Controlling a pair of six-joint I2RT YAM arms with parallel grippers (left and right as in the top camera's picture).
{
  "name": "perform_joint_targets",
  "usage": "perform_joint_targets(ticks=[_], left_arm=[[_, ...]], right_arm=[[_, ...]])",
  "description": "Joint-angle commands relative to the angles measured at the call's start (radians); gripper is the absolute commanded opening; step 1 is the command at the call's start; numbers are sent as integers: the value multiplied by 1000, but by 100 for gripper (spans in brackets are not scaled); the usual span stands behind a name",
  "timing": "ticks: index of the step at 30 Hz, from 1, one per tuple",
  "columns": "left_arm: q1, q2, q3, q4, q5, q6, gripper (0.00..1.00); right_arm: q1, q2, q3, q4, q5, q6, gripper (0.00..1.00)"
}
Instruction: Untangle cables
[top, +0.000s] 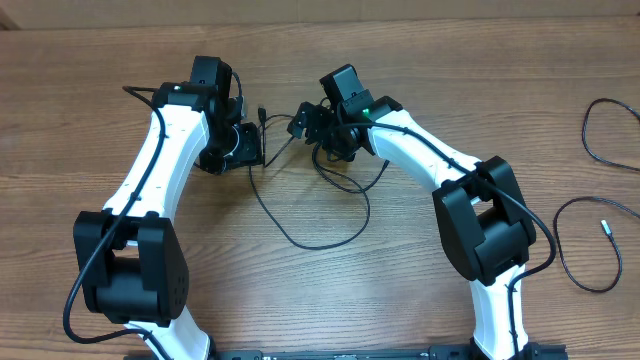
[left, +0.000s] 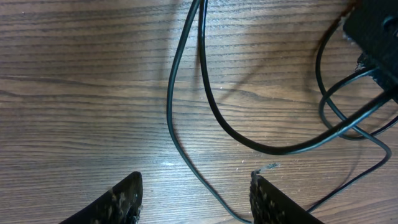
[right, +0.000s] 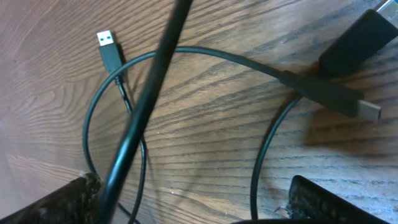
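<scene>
Thin black cables (top: 318, 247) lie tangled on the wooden table between my two grippers, with a long loop trailing toward the front. My left gripper (top: 252, 150) is open and raised over the table; in the left wrist view (left: 196, 196) one cable (left: 186, 155) runs between its fingers, untouched. My right gripper (top: 318, 125) is open over the knot; in the right wrist view (right: 202, 202) several strands lie between its fingers. A USB plug (right: 107, 46) and a second connector (right: 329, 93) lie ahead of it. A blurred cable (right: 146, 112) crosses close to the camera.
Two more black cables lie apart at the right of the table, one near the far right edge (top: 587, 130) and one lower (top: 562, 255) with a small plug (top: 605, 228). Both arm bases stand at the front edge.
</scene>
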Motion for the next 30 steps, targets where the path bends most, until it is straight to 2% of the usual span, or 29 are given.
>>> perform_joint_targets(ticks=[1, 5, 10, 11, 13, 15, 19, 22, 25, 30], left_arm=[[-4, 13, 1, -3, -9, 8, 55], [-4, 13, 1, -3, -9, 8, 55], [-4, 13, 1, -11, -9, 8, 55], [-4, 13, 1, -11, -10, 8, 55], [-4, 13, 1, -10, -9, 8, 55], [-4, 13, 1, -11, -9, 8, 55], [-4, 13, 1, -11, -9, 8, 55], [-4, 13, 1, -14, -9, 8, 55], [-4, 13, 1, -15, -9, 8, 55], [-4, 13, 1, -15, -9, 8, 55]], right_arm=[[1, 3, 1, 3, 17, 13, 88], [6, 12, -8, 3, 17, 89, 80], [19, 28, -11, 15, 17, 76, 57], [19, 28, -11, 15, 16, 51, 47], [19, 28, -11, 15, 16, 21, 37], [19, 28, -11, -2, 17, -10, 34], [13, 27, -11, -27, 17, -80, 9], [4, 27, -11, -48, 16, -88, 4], [-6, 18, -11, -66, 0, -150, 4], [-46, -78, 3, -123, -6, -311, 4]])
